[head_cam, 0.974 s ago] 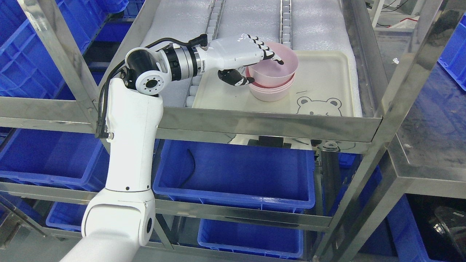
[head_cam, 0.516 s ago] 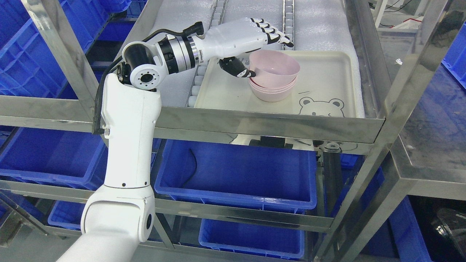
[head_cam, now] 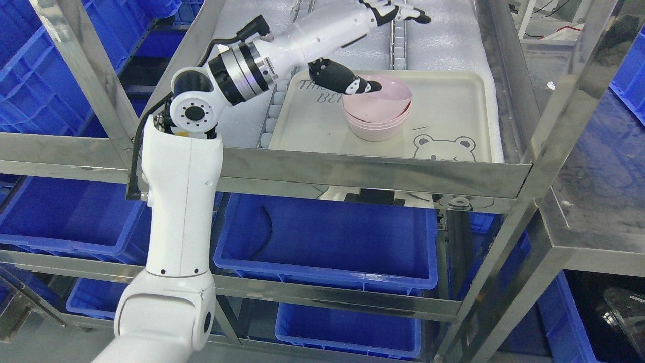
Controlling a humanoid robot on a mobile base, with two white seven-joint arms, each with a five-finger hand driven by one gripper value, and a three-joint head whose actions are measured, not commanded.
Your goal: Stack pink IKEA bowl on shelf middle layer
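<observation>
A stack of pink bowls [head_cam: 377,112] stands on a cream tray [head_cam: 453,116] with a bear drawing, on the steel shelf layer. The top bowl sits nested in the ones below. My left hand [head_cam: 390,45] is raised above and behind the stack, fingers [head_cam: 408,11] stretched out near the top edge of the picture. Its dark thumb [head_cam: 347,80] points over the far left rim of the top bowl. The hand is open and holds nothing. My right arm is out of view.
Steel shelf posts [head_cam: 85,75] and the front rail [head_cam: 373,171] frame the layer. White foam padding [head_cam: 443,35] lies behind the tray. Blue bins [head_cam: 327,242] fill the lower layers and the left background. Another steel shelf [head_cam: 594,166] stands at the right.
My left hand let go of the top pink bowl, which now rests nested in the stack. The hand rose up and back, away from the bowls.
</observation>
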